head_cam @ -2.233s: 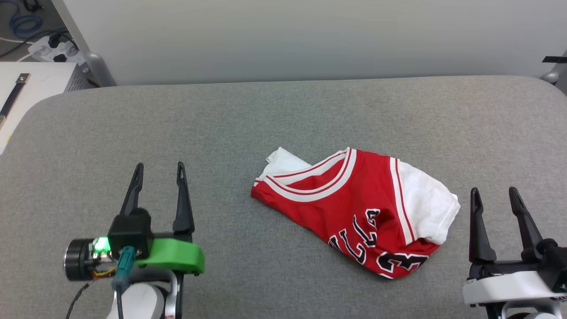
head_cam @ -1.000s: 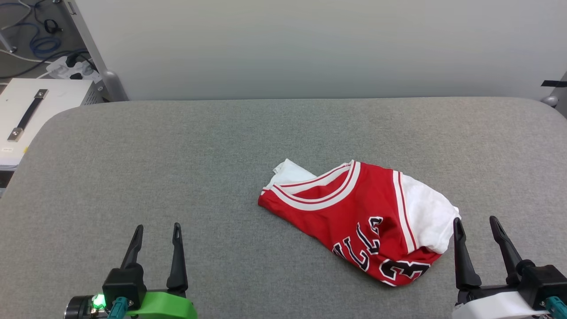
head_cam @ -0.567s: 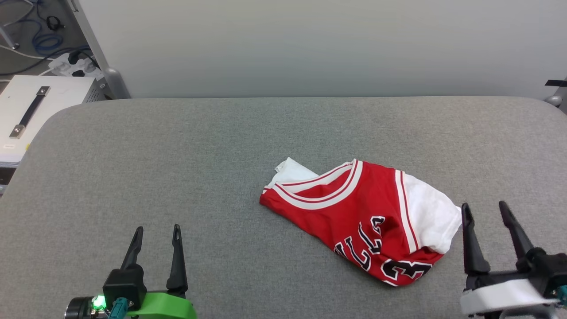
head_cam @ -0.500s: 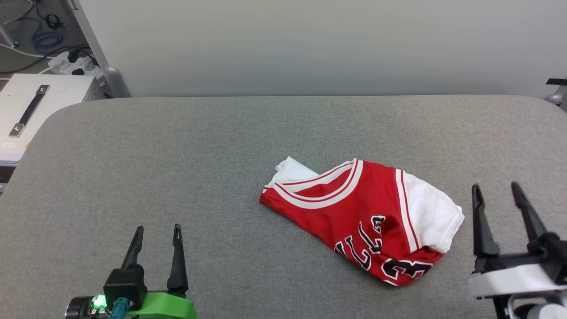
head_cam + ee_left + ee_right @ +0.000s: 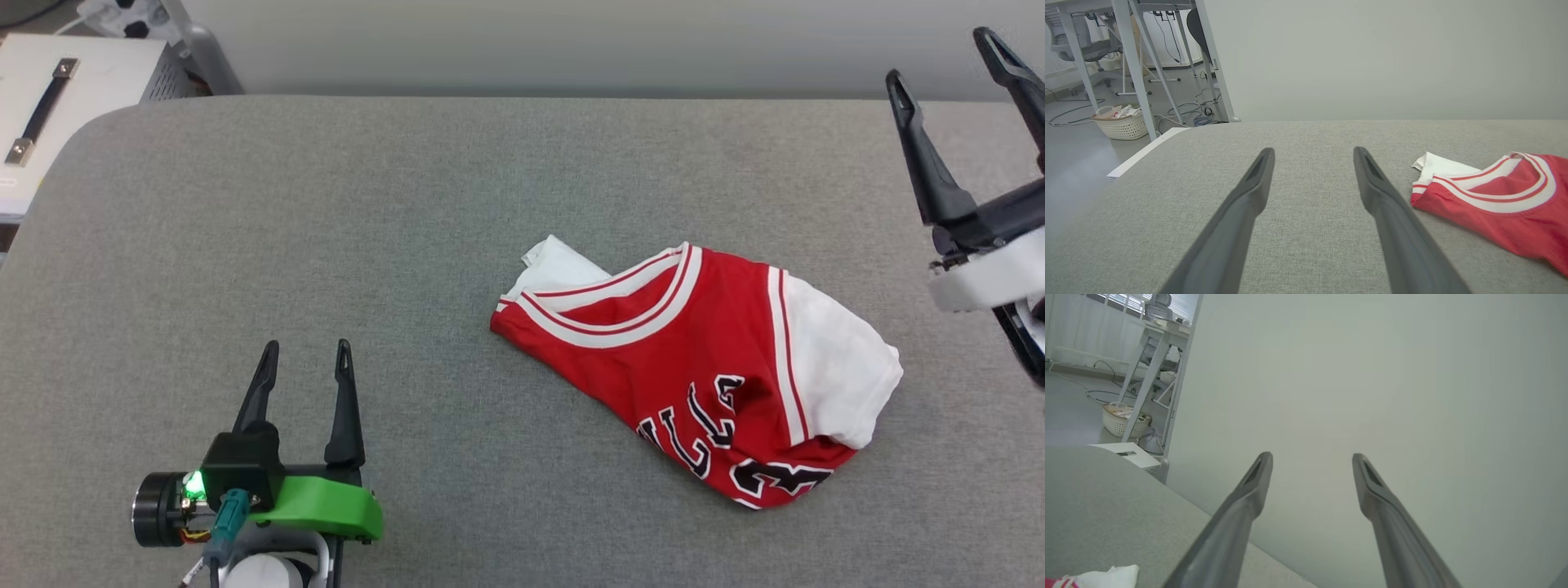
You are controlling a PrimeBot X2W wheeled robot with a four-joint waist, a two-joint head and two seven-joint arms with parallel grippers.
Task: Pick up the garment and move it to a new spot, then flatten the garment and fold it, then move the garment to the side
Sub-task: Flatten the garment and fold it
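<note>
Jaws on both sides gape fully and hold nothing. My garment [image 5: 702, 367] lies crumpled on the grey bench [image 5: 326, 204], collar toward 10 o'clock and white sleeve toward 3. Left jaws hover over bare bench at its 9 o'clock, well apart. Right jaws hang raised at its 1 o'clock, clear of the cloth.

A grey fabric-covered table [image 5: 326, 204] carries the crumpled garment [image 5: 694, 367].

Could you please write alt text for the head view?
A crumpled red garment with white sleeves lies on a grey table. The open left gripper is lower left, the open right gripper upper right, both clear of it.
</note>
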